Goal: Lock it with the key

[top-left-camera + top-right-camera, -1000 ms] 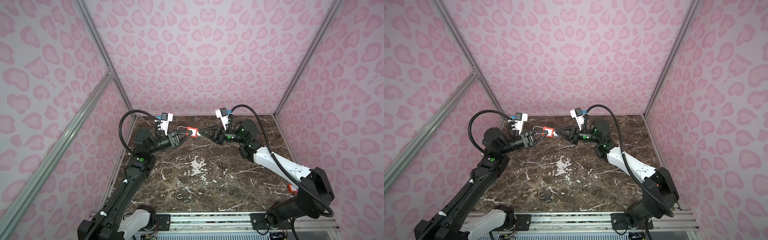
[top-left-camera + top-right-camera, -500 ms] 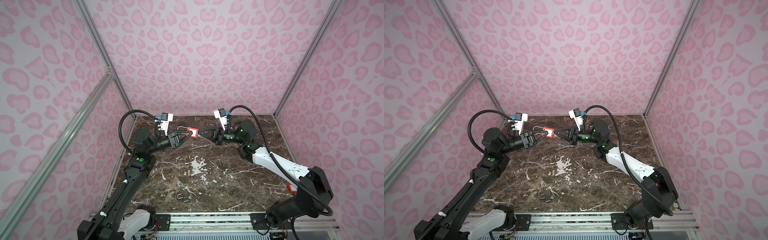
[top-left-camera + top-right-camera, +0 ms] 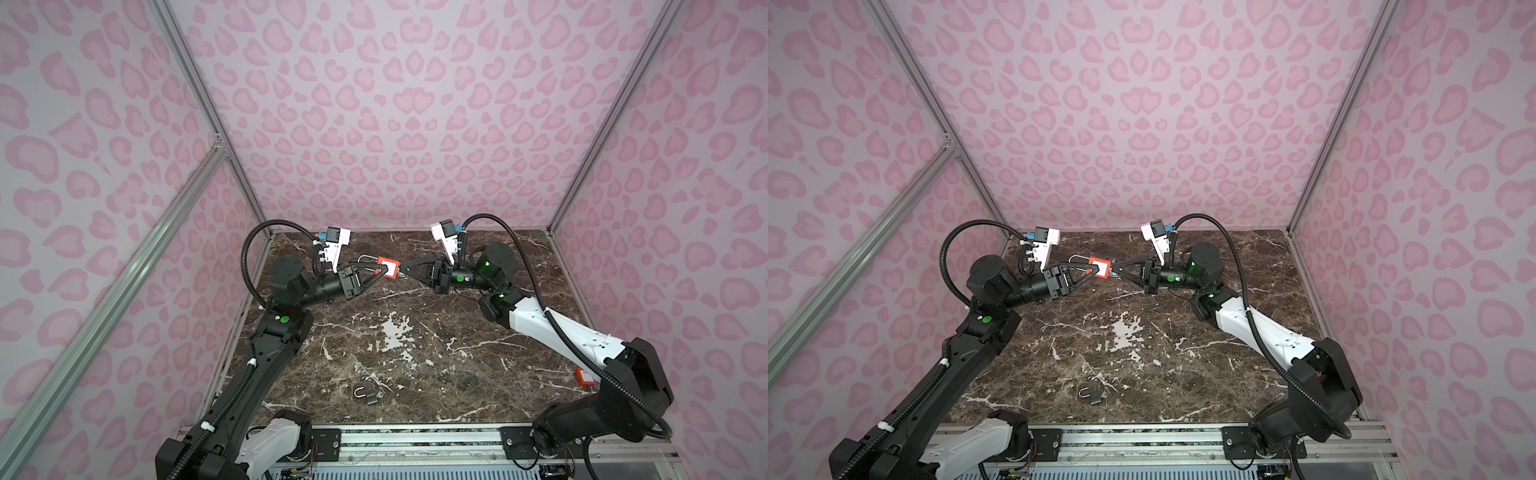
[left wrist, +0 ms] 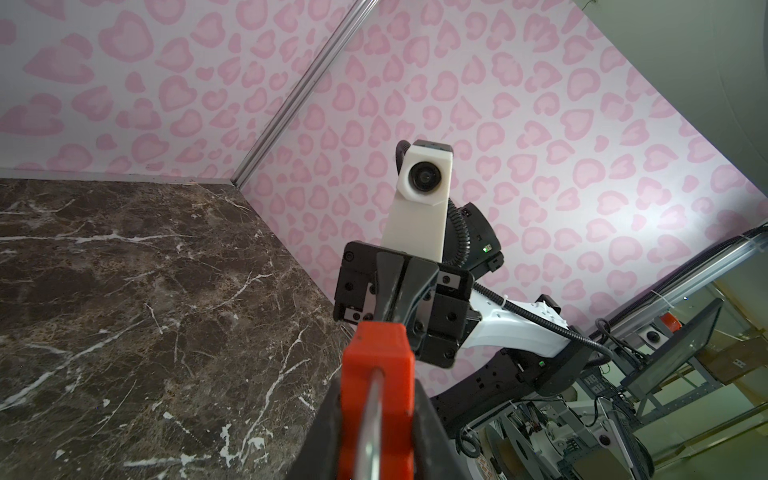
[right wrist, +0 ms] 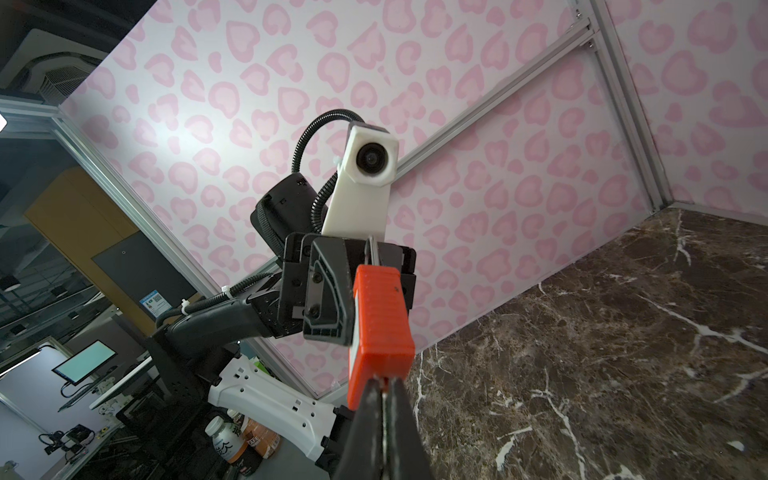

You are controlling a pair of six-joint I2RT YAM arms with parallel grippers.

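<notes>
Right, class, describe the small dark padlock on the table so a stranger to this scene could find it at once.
Start at the brown marble table and go towards its front edge, by the metal rail. Near the middle lies the small dark padlock with a silver shackle. It rests on the stone; the red padlock is held up at the back.

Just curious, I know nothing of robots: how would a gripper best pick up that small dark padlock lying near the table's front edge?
The padlock lies flat on the table, so probably come from straight above and close on its body, across the narrow sides. Nothing fits beneath, and the thin shackle would likely slip.
</notes>
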